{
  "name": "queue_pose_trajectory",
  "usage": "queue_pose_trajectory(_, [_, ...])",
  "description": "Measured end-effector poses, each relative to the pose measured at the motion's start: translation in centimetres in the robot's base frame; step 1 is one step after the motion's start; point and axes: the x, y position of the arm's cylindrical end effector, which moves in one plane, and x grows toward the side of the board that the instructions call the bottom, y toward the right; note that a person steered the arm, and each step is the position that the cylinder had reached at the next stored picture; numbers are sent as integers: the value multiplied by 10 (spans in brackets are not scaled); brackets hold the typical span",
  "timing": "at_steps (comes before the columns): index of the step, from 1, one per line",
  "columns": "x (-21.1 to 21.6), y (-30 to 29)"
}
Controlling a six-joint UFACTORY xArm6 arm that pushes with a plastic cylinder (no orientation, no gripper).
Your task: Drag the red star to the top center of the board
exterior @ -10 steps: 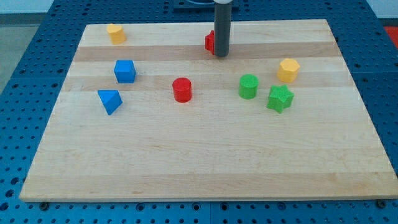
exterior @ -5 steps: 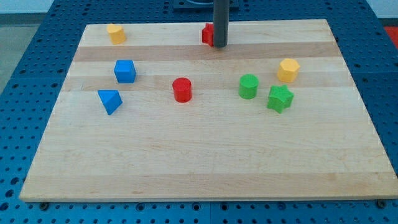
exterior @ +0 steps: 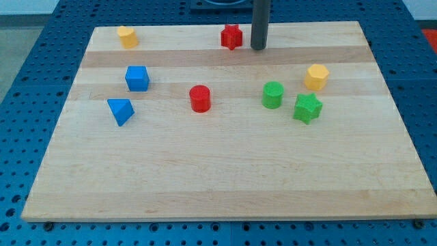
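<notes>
Eight blocks on wooden table (exterior: 225,178), positions referenced to red star (exterior: 231,37).

Red star: at top centre of table, close to the view's top edge, fully visible, nothing touching it.

My tip (exterior: 258,48): just to the view's right of red star, slightly lower, separated from it by a narrow strip of bare wood. No contact with any block. Rod upright, upper part cut off by the view's top.

Gripper: not fitted on this arm; state of opening cannot be told, none in view.

Yellow block (exterior: 126,35): well to the view's left of red star, at about the same height, near the table's top left corner; shape not clear.

Red cylinder (exterior: 200,98): below red star, slightly to the view's left.

Blue cube (exterior: 137,78): below and to the view's left of red star.

Blue triangular block (exterior: 120,111): farther below and left of red star, just beneath blue cube.

Green cylinder (exterior: 273,94): below and to the view's right of red star.

Green star (exterior: 307,108): farther right and lower, close beside green cylinder, apart from it.

Yellow hexagonal block (exterior: 317,77): to the view's right of red star and lower, above green star.
</notes>
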Motion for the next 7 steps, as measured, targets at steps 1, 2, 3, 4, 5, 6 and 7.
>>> queue_pose_trajectory(1, [-10, 2])
queue_pose_trajectory(2, [-10, -2])
queue_pose_trajectory(3, [-10, -10])
queue_pose_trajectory(4, [-10, -19])
queue_pose_trajectory(5, [-10, -31])
queue_pose_trajectory(6, [-10, -39])
queue_pose_trajectory(7, [-10, -39])
